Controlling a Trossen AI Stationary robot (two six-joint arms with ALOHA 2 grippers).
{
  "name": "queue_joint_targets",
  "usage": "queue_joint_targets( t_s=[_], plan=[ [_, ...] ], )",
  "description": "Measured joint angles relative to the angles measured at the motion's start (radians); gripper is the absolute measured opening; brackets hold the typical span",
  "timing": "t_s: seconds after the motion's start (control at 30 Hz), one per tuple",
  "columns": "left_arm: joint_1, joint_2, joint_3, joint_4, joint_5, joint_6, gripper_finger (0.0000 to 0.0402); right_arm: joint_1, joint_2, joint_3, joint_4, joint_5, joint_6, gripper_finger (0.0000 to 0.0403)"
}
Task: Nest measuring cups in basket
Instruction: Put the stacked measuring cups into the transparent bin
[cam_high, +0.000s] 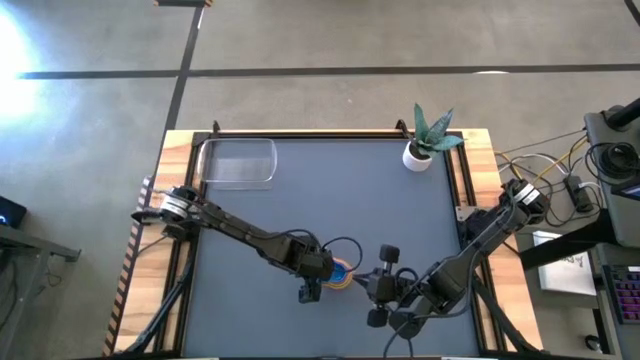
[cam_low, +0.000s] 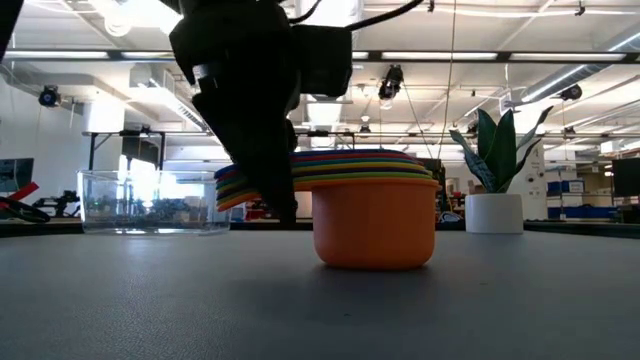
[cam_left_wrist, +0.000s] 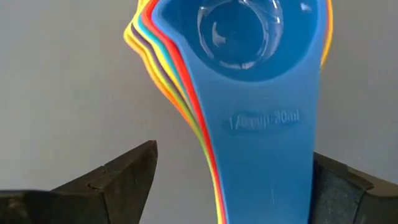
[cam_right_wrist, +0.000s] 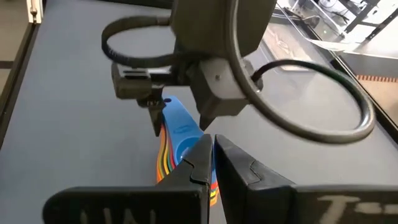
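The left gripper's (cam_left_wrist: 230, 186) fingers (cam_left_wrist: 118, 177) stood open astride the blue handle of the nested measuring cups (cam_high: 343, 272), lower centre of the counter (cam_high: 330, 190), handle running lengthwise between them, marked "1/8 cup 30ml". The right gripper (cam_right_wrist: 213, 155), closed and empty, waited beside. The clear basket (cam_high: 238, 162) sat upper left.

In the high view the left pincer (cam_high: 322, 281) covers most of the nested measuring cups (cam_high: 343, 274), so their colours cannot be counted there. In the low view the dark arm hides only part of the stacked handles (cam_low: 250, 180). The left wrist view cuts off the blue cup (cam_left_wrist: 249, 37) at its rim. The basket (cam_high: 238, 162) is too faint to show contents.
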Motion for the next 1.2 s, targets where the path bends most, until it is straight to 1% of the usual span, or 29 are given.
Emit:
queue_joint_targets(
  t_s=[0.2, 0.37, 0.43, 0.5, 0.57, 0.8, 0.83, 1.2],
  plan=[
    [0.000, 0.037, 0.001, -0.006, 0.001, -0.002, 0.0311, 0.000, 0.000, 0.000, 0.002, 0.000, 0.001, 0.0009],
    [0.001, 0.039, 0.000, -0.006, 0.002, 0.005, 0.0307, 0.000, 0.000, 0.000, 0.004, 0.000, 0.002, 0.0009],
    [0.002, 0.039, 0.000, -0.007, 0.002, 0.007, 0.0297, 0.000, 0.000, 0.000, 0.004, 0.000, 0.002, 0.0009],
    [0.003, 0.038, 0.000, -0.009, 0.002, 0.015, 0.0277, 0.000, 0.000, 0.000, 0.004, 0.000, 0.002, 0.0009],
    [0.003, 0.038, 0.000, -0.017, 0.002, 0.018, 0.0250, 0.000, 0.000, 0.000, 0.004, 0.000, 0.002, 0.0009],
    [0.004, 0.038, 0.000, -0.019, 0.004, 0.049, 0.0123, 0.000, 0.000, 0.000, 0.004, -0.001, 0.002, 0.0009],
    [0.004, 0.038, 0.000, -0.020, 0.004, 0.054, 0.0110, 0.000, 0.000, 0.000, 0.004, -0.001, 0.002, 0.0009],
    [0.005, 0.036, 0.000, -0.024, 0.000, 0.124, 0.0110, 0.000, 0.000, 0.000, 0.001, -0.001, 0.000, 0.0009]
  ],
)
